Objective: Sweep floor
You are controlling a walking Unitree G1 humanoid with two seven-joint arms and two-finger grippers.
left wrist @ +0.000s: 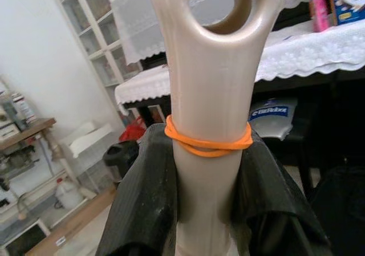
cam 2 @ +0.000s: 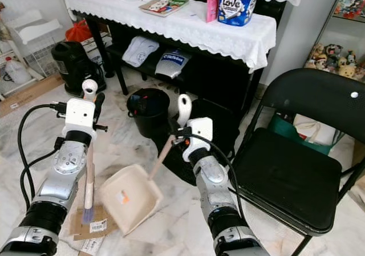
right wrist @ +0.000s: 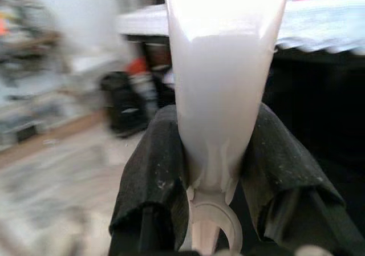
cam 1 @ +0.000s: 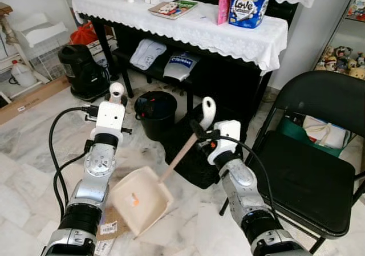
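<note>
My left gripper point(cam 2: 91, 103) is shut on the top of a cream hand brush point(cam 2: 89, 176). The brush hangs straight down, and its blue bristles point(cam 2: 87, 215) rest on a cardboard scrap point(cam 2: 94, 226) on the marble floor. An orange rubber band point(left wrist: 208, 145) circles the brush handle point(left wrist: 214, 79) just above my black fingers point(left wrist: 142, 199). My right gripper point(cam 1: 206, 134) is shut on the long handle point(cam 1: 181, 152) of a cream dustpan point(cam 1: 141, 202). The pan tilts with its lip down beside the scrap, holding a small orange bit. In the right wrist view, the pale handle point(right wrist: 222, 68) sits between the fingers point(right wrist: 154, 170).
A black bin point(cam 1: 155, 112) and a black bag point(cam 1: 194, 165) stand just ahead, in front of a table with a white lace cloth point(cam 1: 188, 31). A black folding chair point(cam 1: 308, 176) is close on the right. A black appliance point(cam 1: 82, 70) stands at the left.
</note>
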